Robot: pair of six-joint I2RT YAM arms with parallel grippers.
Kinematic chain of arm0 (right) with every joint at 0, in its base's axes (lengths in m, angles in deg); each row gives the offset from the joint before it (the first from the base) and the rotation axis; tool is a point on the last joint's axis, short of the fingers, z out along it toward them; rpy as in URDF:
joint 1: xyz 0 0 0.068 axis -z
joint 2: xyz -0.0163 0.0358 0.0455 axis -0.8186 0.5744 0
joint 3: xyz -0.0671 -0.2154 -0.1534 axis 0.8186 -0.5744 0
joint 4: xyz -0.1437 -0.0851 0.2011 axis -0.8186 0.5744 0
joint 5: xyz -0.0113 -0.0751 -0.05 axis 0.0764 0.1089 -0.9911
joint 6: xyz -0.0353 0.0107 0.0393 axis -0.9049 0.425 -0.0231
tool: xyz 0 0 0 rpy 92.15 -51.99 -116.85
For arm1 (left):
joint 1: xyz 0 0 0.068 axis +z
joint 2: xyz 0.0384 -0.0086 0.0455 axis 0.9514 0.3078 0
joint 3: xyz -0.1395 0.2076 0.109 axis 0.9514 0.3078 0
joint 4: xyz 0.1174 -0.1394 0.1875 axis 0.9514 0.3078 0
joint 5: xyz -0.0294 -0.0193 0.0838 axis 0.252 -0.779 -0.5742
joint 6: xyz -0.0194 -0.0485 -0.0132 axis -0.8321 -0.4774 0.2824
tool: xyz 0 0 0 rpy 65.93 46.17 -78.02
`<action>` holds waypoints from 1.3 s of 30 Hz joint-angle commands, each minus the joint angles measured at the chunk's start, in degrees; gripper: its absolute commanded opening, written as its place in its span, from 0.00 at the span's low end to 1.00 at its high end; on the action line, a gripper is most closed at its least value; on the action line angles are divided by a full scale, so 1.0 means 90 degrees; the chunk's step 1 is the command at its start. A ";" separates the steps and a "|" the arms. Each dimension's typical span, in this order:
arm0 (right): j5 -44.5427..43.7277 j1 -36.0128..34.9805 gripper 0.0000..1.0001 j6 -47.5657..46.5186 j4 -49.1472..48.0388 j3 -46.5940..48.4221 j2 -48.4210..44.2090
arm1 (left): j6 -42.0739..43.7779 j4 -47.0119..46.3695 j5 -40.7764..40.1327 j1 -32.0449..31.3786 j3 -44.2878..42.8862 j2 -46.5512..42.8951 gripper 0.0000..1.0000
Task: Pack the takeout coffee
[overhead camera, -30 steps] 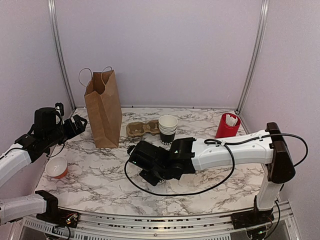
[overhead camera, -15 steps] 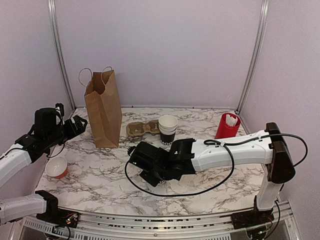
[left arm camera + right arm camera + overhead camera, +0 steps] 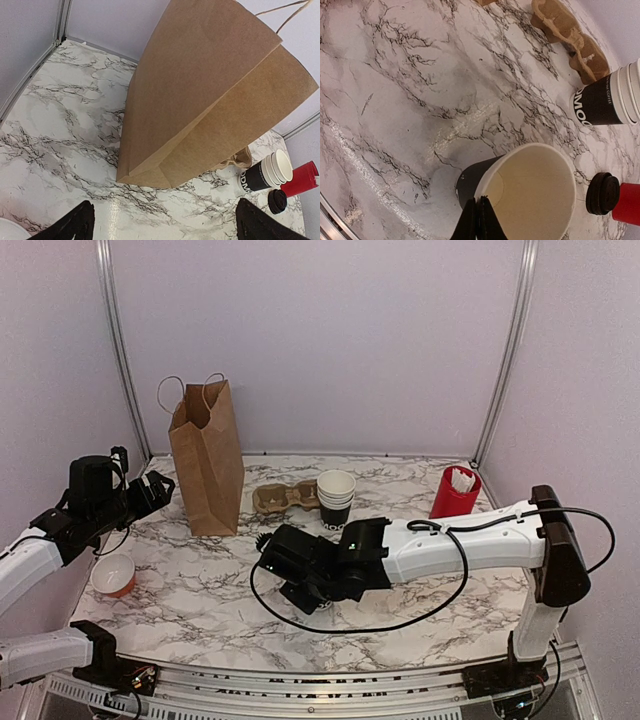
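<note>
No lidded black cup shows in any view. My right gripper (image 3: 481, 202) is shut on the rim of a lidless black paper cup (image 3: 530, 195) with a cream inside, standing upright on the marble table. In the top view the right gripper (image 3: 295, 582) is at mid-table and hides that cup. A loose black lid (image 3: 602, 192) lies beside the cup, and shows small in the left wrist view (image 3: 276, 201). My left gripper (image 3: 165, 222) is open and empty, facing the brown paper bag (image 3: 200, 90). In the top view it (image 3: 155, 488) hovers left of the bag (image 3: 205, 455).
A stack of lidless white-rimmed cups (image 3: 336, 498) stands behind the right gripper. A cardboard cup carrier (image 3: 280, 498) lies between the stack and the bag. A red container (image 3: 455, 490) stands at back right. A small orange bowl (image 3: 112, 575) sits at the left edge.
The right gripper with the cup has shifted only very slightly. The left arm has not moved.
</note>
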 commanded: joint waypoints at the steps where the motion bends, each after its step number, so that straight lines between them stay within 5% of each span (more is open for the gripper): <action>1: 0.0070 -0.0065 0.07 0.0091 -0.0106 0.0007 0.0012 | 0.0000 -0.0204 0.0036 -0.0029 0.0054 -0.0019 0.99; 20: 0.0111 0.0020 0.36 0.0066 0.0061 0.0297 -0.0723 | 0.0002 -0.0205 0.0040 -0.0025 0.0035 -0.0008 0.99; 39: 0.0224 0.1127 0.75 0.0090 -0.0190 -0.0467 -0.1833 | 0.0002 -0.0223 0.0069 -0.0025 0.0015 0.0040 0.99</action>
